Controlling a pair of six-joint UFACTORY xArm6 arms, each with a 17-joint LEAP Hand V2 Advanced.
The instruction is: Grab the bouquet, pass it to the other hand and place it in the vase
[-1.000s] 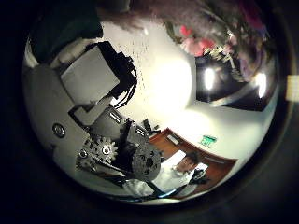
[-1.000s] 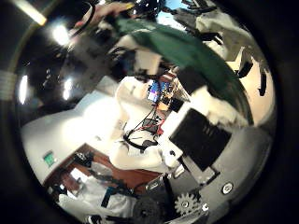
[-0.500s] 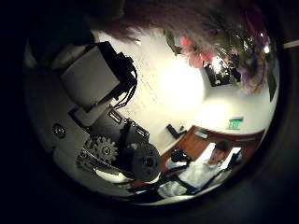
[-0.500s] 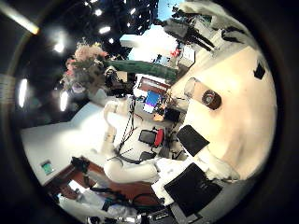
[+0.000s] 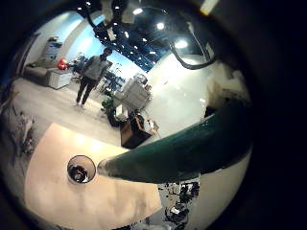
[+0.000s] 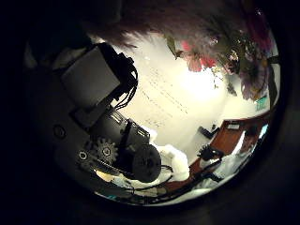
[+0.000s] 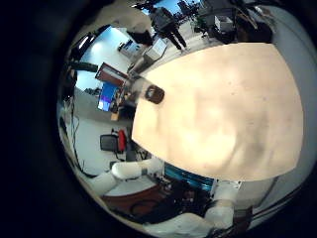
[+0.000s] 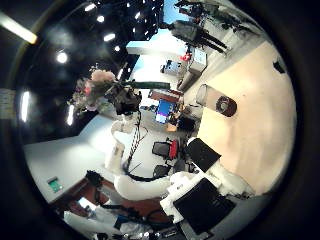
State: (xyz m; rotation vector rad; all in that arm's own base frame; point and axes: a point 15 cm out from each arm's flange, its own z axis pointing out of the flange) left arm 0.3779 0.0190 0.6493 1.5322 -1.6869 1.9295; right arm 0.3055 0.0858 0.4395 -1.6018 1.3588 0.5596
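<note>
The left robot hand (image 8: 128, 95) grips the bouquet (image 5: 177, 149) — its stem's long axis aims down toward the vase (image 5: 81, 170) on the desk (image 5: 77, 196). The right robot hand's fingers cannot be told.

**Left robot hand grips, right robot hand empty**

The left robot hand (image 8: 125, 97) is raised on its white arm (image 8: 122, 150), fingers (image 6: 108, 122) closed around the bouquet (image 8: 97, 82) at its stem wrap, which lies right against the palm. The right robot hand (image 8: 200, 205) is well apart from the bouquet, its palm turned towards it. Its fingers are relaxed and grip nothing.
</note>
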